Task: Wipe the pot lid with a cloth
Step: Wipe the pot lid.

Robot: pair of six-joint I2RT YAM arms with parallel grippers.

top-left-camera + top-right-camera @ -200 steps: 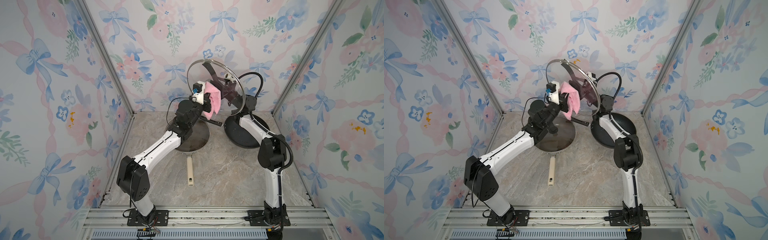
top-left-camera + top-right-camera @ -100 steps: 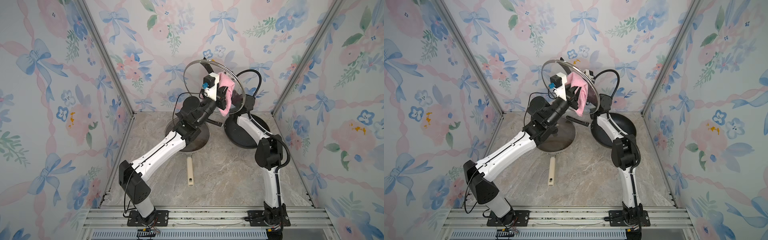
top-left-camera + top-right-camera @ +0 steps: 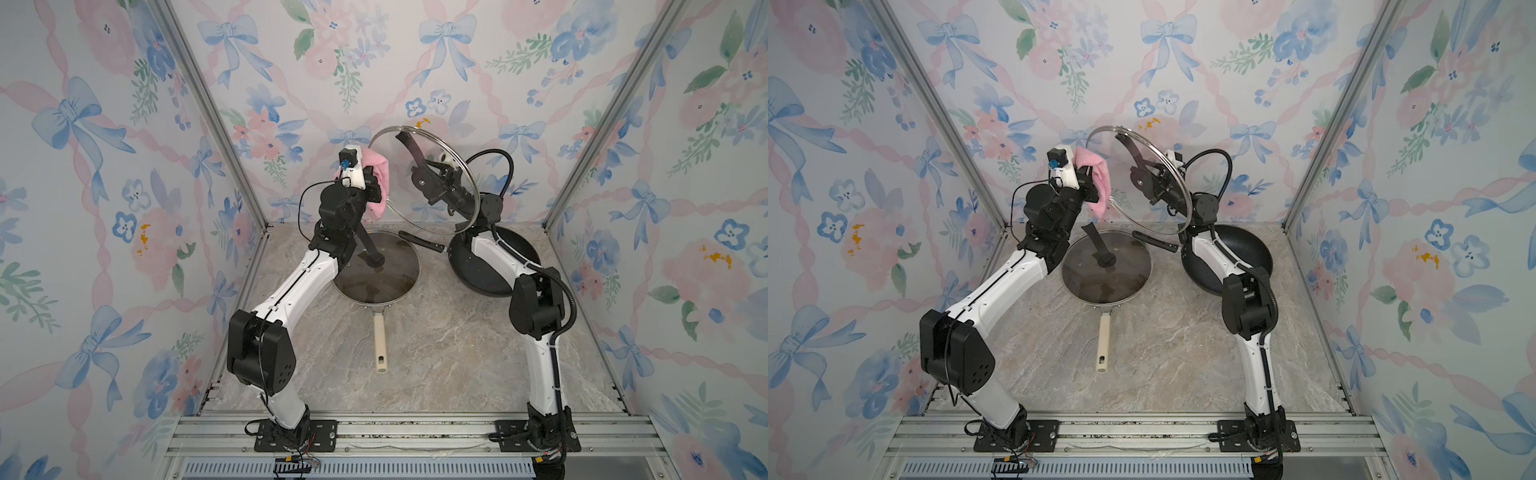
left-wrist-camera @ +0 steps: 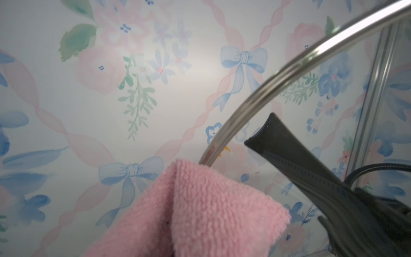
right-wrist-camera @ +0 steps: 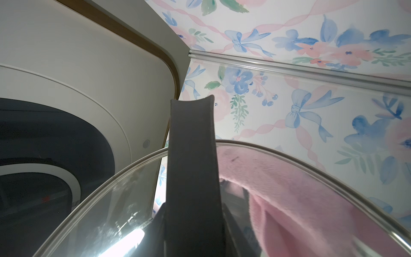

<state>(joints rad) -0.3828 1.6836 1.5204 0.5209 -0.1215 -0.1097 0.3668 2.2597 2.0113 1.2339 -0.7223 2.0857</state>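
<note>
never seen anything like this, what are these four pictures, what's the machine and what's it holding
These are two robot arms bolted at the front of a table, each ending in a gripper. The two wide pictures come from one camera head overhead and are nearly the same. The two close-ups come from small cameras on the arms' wrists. The left gripper is shut on a pink cloth. The right gripper holds a glass pot lid up in the air by its black handle, tilted, with the cloth at its rim. On the table lie a pan with a cream handle, covered by another glass lid, and an uncovered black pan.
</note>
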